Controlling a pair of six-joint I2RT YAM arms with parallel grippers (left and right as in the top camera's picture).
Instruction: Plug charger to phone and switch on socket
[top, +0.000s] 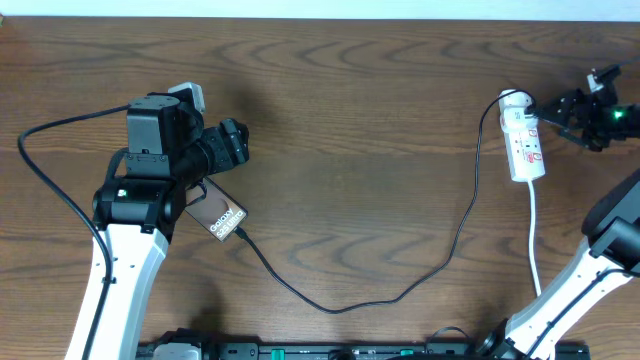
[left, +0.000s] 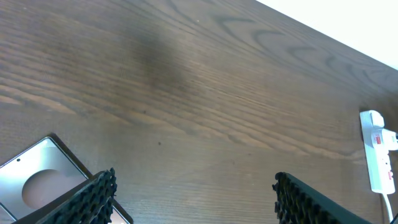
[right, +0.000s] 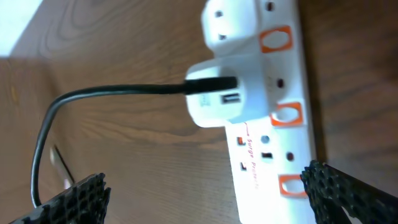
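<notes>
Phone (top: 217, 214) is lying beside my left arm overhead, with the charger (top: 338, 309) seemingly plugged in and running to the socket (top: 523, 140). My left gripper (left: 194, 193) is hovering wide and empty past the phone. My right gripper (right: 205, 186) is hanging wide over the socket; switching probably remains.

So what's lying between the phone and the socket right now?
Only the charger cable, looping across the bare table from the phone to the socket; the overhead view shows nothing else there.
</notes>
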